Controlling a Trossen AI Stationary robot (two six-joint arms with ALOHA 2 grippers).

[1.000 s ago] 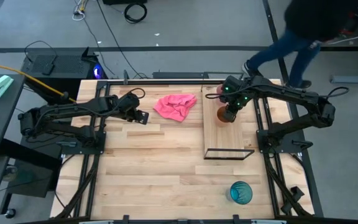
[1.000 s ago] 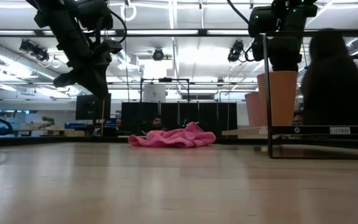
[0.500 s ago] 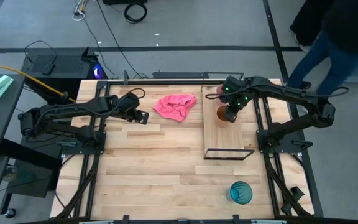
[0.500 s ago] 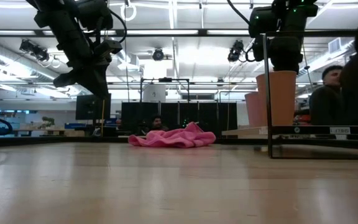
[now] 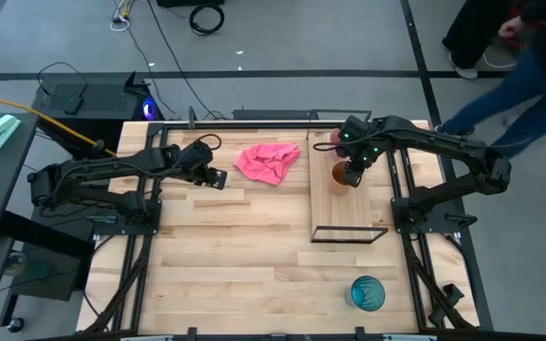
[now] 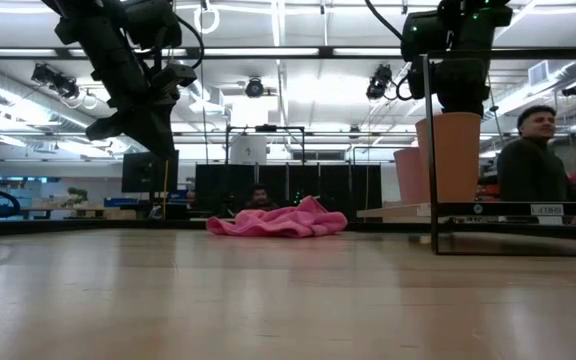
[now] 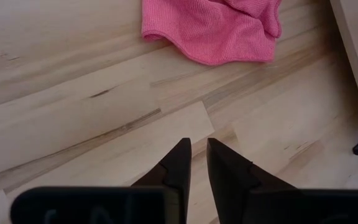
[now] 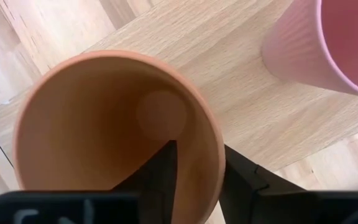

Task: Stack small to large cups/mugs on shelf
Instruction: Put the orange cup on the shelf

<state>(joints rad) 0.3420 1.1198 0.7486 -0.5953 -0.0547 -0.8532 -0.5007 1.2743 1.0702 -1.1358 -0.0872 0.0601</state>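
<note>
The orange-brown cup (image 5: 338, 173) is upright at the pale shelf board (image 5: 349, 213), and my right gripper (image 5: 352, 174) is part open around its rim from above. The pink cup (image 8: 328, 43) stands upright on the board just beyond it, toward the far end, and also shows in the low view (image 6: 406, 176). The teal-blue cup (image 5: 368, 293) stands on the tabletop near the front right edge. My left gripper (image 7: 197, 155) is shut and empty, above the bare tabletop left of the pink cloth (image 5: 268, 161). My right gripper is astride the orange-brown cup's rim wall (image 8: 211, 134) without gripping it, one finger inside the cup and one outside. The fingers come from above, pointing down. The cup is upright with its base at the shelf board (image 6: 454, 200); whether it rests on the board I cannot tell.
The shelf's thin black wire frame (image 5: 350, 235) rises at its near end and shows as an upright post in the low view (image 6: 431, 150). The pink cloth lies crumpled left of the shelf. People move in the room beyond the table's far right.
</note>
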